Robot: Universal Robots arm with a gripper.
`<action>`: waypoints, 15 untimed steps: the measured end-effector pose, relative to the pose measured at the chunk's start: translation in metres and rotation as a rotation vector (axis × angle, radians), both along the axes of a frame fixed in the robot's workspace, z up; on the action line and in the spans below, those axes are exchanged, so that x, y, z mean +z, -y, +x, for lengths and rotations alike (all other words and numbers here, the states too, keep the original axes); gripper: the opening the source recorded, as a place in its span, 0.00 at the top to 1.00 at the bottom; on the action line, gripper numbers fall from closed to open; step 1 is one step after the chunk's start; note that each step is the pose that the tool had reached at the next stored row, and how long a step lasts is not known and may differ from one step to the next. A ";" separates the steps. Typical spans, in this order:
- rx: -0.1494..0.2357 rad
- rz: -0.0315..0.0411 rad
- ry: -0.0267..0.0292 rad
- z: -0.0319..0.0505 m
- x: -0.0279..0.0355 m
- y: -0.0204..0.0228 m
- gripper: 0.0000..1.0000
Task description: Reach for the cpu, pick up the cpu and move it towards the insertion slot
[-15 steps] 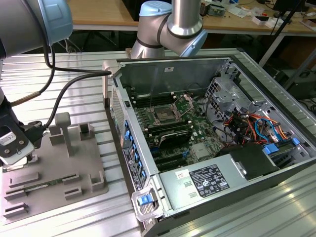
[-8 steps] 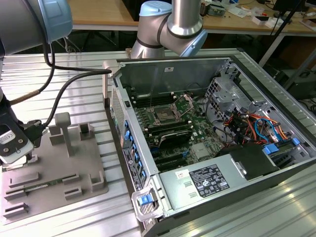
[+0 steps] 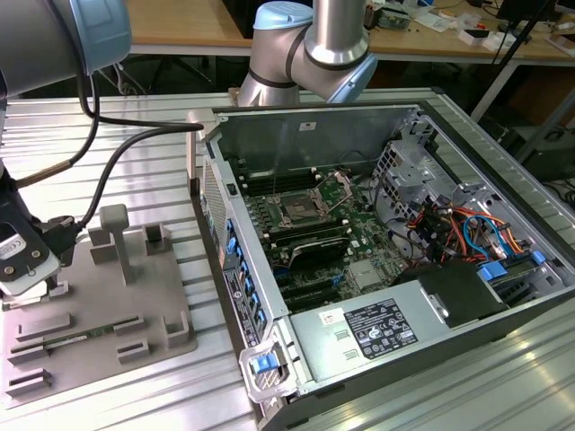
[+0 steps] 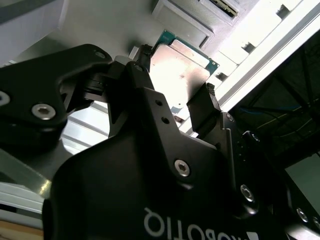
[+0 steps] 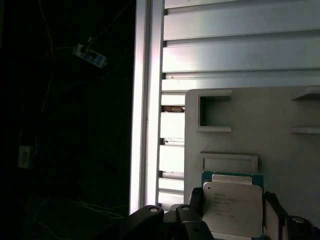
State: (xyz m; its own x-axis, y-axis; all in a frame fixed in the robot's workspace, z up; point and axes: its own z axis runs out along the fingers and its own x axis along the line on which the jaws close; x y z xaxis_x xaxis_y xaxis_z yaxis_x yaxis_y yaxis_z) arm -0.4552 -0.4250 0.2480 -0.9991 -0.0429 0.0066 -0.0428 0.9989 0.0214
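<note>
Close in, the tool (image 4: 176,76) is narrow and pinched on the cpu (image 4: 184,67), with fingers (image 4: 206,102) hard against two opposite edges and the silver lid bright between them. That's a grip, by my read. Whether the chip has cleared the tray (image 5: 270,115) I cannot tell. An empty recess (image 5: 229,162) sits just beside it, and the grey plate lies close behind.

So the score: reach done, grasp looks made, lift unclear, carry not yet done.

Pull back to the exterior view and the tool is at nine o'clock, low over the tray on the slatted desk (image 3: 135,171). The open case (image 3: 305,135) fills the middle and runs out to four o'clock. Inside it is the slot (image 3: 296,213), metal frame and dark centre, almost dead centre of the picture. It lies toward three o'clock from the tool and well apart from it, with the case wall between them. Farther back, at twelve o'clock, the arm (image 3: 310,49) rises behind the case.

What each view brings:
- **Second wrist view:** the grip itself, with the fingers along their length and the lid caught between.
- **First wrist view:** the tray's recesses beyond the chip, and the desk's edge.
- **Exterior view:** the map of tray, case and slot, and the gap the cpu has to cross.
</note>
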 end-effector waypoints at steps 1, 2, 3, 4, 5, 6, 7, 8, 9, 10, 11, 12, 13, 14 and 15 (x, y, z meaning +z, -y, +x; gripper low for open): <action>0.000 0.0003 0.0002 0.0000 0.0002 0.0000 0.45; 0.000 0.0001 0.0000 0.0000 0.0009 0.0000 0.45; 0.000 0.0001 0.0002 0.0000 0.0011 0.0000 0.45; 0.000 0.0002 0.0002 0.0000 0.0013 0.0000 0.45; 0.000 0.0001 0.0001 0.0000 0.0015 0.0000 0.45; 0.000 0.0001 0.0000 0.0000 0.0018 0.0000 0.45; 0.000 0.0001 0.0000 0.0000 0.0020 0.0000 0.45; 0.000 0.0001 0.0000 0.0000 0.0021 0.0000 0.45; 0.000 0.0001 0.0000 0.0000 0.0025 0.0000 0.45; 0.000 0.0001 0.0001 0.0000 0.0026 0.0000 0.45; 0.000 0.0001 0.0001 0.0000 0.0028 0.0000 0.45; 0.000 0.0001 0.0001 0.0000 0.0032 0.0000 0.45; 0.000 0.0001 0.0001 0.0000 0.0036 0.0000 0.45; 0.000 0.0001 0.0000 0.0000 0.0039 0.0000 0.45; 0.000 0.0001 0.0001 0.0000 0.0040 0.0000 0.45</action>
